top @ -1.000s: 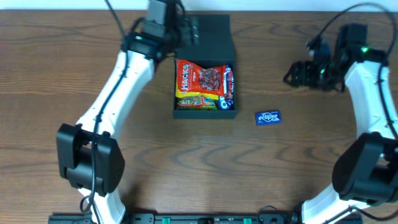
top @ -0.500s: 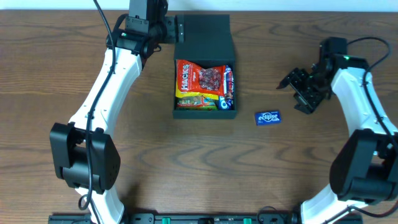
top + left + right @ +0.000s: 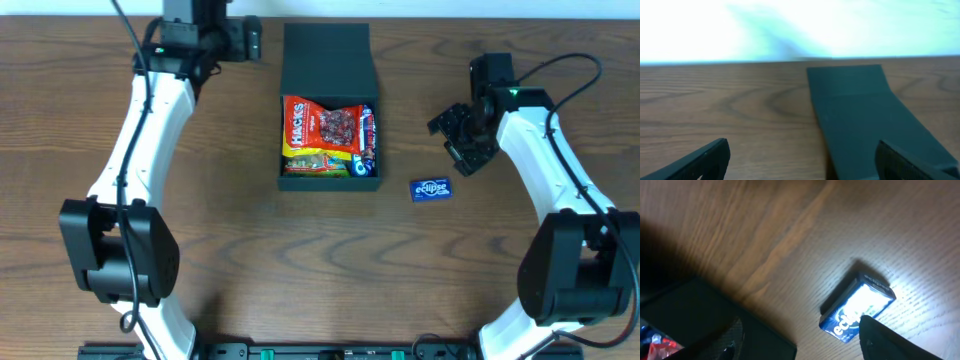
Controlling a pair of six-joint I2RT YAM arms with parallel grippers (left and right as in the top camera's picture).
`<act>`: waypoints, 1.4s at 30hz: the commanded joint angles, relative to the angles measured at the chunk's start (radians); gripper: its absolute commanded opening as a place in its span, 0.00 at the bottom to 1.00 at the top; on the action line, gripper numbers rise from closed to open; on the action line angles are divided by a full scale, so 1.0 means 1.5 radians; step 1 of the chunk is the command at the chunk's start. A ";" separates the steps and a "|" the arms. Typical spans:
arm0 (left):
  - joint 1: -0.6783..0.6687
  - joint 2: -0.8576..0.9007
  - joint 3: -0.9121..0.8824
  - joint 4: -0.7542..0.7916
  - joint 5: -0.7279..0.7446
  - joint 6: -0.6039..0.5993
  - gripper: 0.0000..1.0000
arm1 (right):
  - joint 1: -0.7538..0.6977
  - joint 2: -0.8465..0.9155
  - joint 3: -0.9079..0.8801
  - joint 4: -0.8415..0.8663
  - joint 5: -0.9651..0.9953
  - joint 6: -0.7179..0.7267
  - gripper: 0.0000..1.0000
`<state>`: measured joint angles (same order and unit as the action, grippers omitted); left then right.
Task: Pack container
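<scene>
The dark teal container [image 3: 295, 182] stands open at the table's middle back, its flap lid [image 3: 328, 58] laid flat behind it. It holds a red snack bag [image 3: 322, 124], a yellow-green packet and a blue one. A small blue Eclipse gum pack [image 3: 431, 188] lies on the table right of the container; it also shows in the right wrist view [image 3: 856, 306]. My right gripper [image 3: 460, 140] is open and empty above and behind the gum. My left gripper [image 3: 248, 40] is open and empty left of the lid, which shows in the left wrist view [image 3: 865, 115].
The table's far edge runs just behind the lid and the left gripper, with a pale wall [image 3: 790, 30] beyond. Bare wood lies around the container and the gum pack.
My left arm drew back leftward off the lid. My right arm swung left and forward toward the gum pack. The container and gum did not move.
</scene>
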<state>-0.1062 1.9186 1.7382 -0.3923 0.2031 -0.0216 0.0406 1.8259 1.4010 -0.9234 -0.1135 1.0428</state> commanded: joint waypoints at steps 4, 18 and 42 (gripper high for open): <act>0.018 0.001 0.007 0.006 0.018 0.013 0.94 | 0.041 0.002 -0.041 0.003 0.010 0.062 0.74; 0.023 0.001 0.007 0.004 0.018 0.015 0.94 | 0.067 0.002 -0.147 0.027 -0.016 0.085 0.75; 0.023 0.001 0.007 0.003 0.017 0.024 0.94 | 0.041 0.002 -0.215 0.175 0.034 0.065 0.30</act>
<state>-0.0784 1.9186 1.7382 -0.3885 0.2260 -0.0162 0.1261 1.8256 1.0824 -0.6659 -0.0959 1.1553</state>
